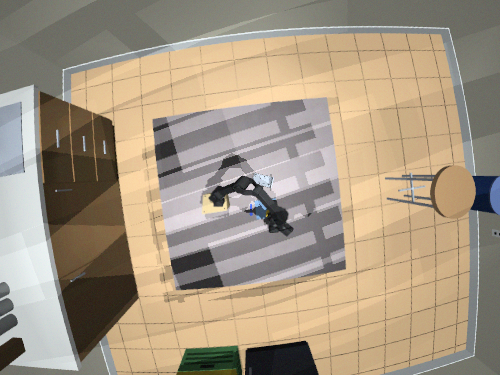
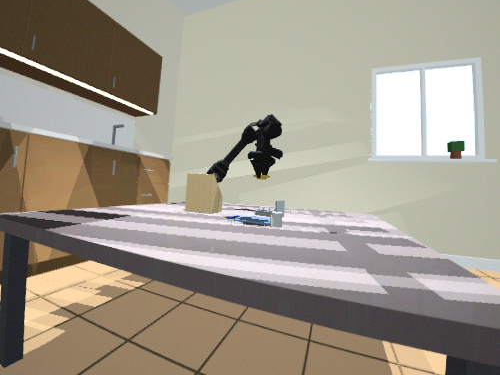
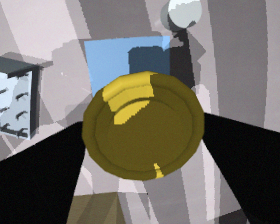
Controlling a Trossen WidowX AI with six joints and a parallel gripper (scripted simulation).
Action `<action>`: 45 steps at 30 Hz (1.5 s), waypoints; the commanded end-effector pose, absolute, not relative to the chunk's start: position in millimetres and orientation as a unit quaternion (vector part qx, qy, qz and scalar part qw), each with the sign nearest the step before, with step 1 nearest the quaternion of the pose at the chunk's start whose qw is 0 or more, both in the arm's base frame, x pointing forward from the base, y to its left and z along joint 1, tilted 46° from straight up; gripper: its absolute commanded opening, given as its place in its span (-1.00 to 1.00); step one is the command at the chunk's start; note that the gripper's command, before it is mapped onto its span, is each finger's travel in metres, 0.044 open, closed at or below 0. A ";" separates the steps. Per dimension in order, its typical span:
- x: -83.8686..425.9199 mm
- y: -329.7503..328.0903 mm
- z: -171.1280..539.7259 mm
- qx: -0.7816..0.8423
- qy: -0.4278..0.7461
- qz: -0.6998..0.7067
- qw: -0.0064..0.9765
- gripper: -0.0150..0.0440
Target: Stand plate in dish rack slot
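Plain beige walls and a tiled floor (image 1: 390,295) (image 2: 280,335) surround the striped surface (image 1: 300,255) (image 2: 200,245) (image 3: 245,40), and from where I stand the black arm (image 1: 243,183) (image 2: 235,151) bends over it. Its hand (image 1: 268,216) (image 2: 261,175) (image 3: 143,123) is clamped on the yellow plate (image 1: 267,214) (image 2: 261,177) (image 3: 142,132), with one finger at the nine o'clock side and the other at the three o'clock side of the wrist view. The plate is in the air, above the surface, and it lies nearly level, with its round face toward the wrist.

The dish rack (image 1: 263,180) (image 2: 265,212) (image 3: 16,102) is near. Seen from the top, it is about at twelve o'clock from the plate; in the wrist view it is between nine and ten o'clock, partly cut by the border. Its longer side, from the top, runs roughly from ten to four o'clock. Which way the slots run, I cannot tell surely.

So the next move, I think, must do two things: carry the plate sideways over the rack, and turn it upright on its edge, in line with one slot. If it comes down still flat, probably it will rest on the rails and not enter between them.
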State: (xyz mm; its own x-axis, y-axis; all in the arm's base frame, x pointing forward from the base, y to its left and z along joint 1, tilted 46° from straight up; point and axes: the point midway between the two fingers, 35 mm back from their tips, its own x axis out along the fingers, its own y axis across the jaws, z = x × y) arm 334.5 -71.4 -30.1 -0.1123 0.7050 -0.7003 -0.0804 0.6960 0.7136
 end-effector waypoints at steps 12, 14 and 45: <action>322.1 -34.2 30.1 0.360 0.731 0.153 0.559 -0.49; 318.8 -28.2 38.0 0.379 0.736 0.127 0.547 -0.49; 236.6 55.0 126.3 0.598 0.704 -0.257 0.286 -0.49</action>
